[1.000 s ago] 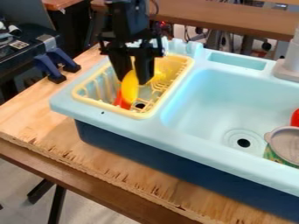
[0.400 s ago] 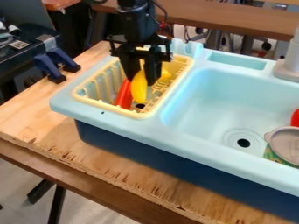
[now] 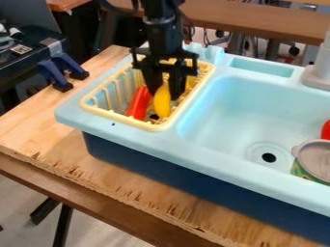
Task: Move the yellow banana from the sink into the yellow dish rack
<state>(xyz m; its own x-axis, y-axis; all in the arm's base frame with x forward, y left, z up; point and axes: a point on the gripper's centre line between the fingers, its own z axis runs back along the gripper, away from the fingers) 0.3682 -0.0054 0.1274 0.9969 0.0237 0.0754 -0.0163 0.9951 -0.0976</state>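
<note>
Plywood with a splintered front edge makes up the table [image 3: 148, 200] across the lower part of the frame. On it stands a toy sink [image 3: 193, 161], pale blue above and dark blue below. At the right edge of the frame, a container with a grey lid [image 3: 320, 160] and a green patterned side sits in the basin, to the right of the round drain [image 3: 268, 157]. Just beyond the container, part of a red object [image 3: 326, 130] shows.

Left of the basin, a pale yellow dish rack [image 3: 124, 119] is set into the sink, left of the frame's centre. In it, an orange-red elongated toy [image 3: 138, 102] leans at a slant. Just right of that is a yellow object [image 3: 162, 102], upright in the rack. The black gripper [image 3: 165, 96] hangs over the rack, its fingers grasping the yellow object between them.

A grey faucet base [image 3: 316, 79] stands at the upper right. Two blue-and-black clamps [image 3: 53, 73] grip the table's edge at the upper left, and a brown bench [image 3: 258, 23] crosses the top behind.
</note>
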